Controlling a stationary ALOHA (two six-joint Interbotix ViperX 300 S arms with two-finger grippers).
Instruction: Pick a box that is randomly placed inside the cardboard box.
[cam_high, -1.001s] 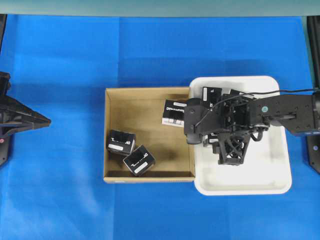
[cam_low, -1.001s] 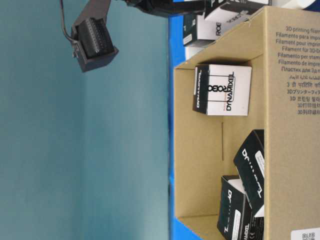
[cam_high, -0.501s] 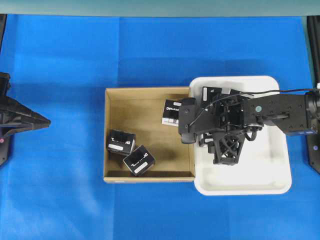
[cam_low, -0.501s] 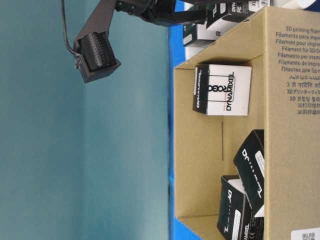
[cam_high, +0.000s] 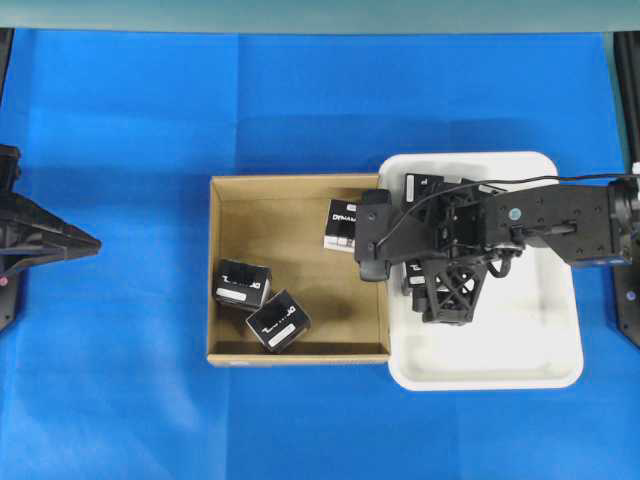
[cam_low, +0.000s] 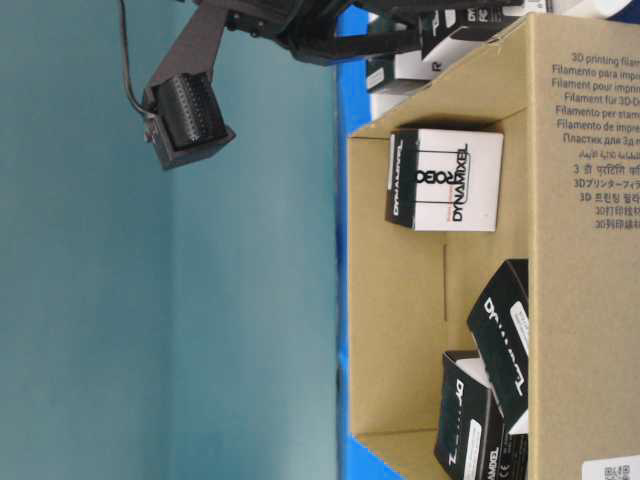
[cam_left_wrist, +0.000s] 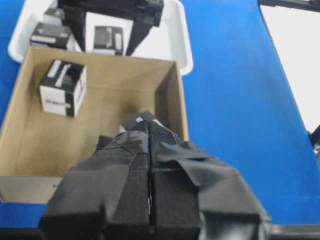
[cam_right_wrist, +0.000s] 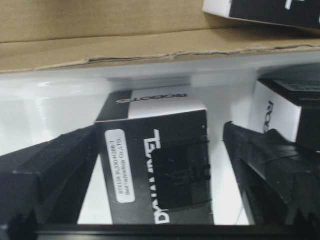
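Bright even light, soft shadows, white-tray (cam_right_wrist: 60, 110) glare, blurry wrist close-ups.

Three small black boxes (cam_high: 243, 284) lie in one cardboard box (cam_high: 215, 270); one white tray (cam_high: 540, 340) holds at least three more.

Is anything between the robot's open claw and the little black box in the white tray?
No. The right gripper is open, fingers on either side of the box, which sits in the white tray. Nothing visible lies between them.
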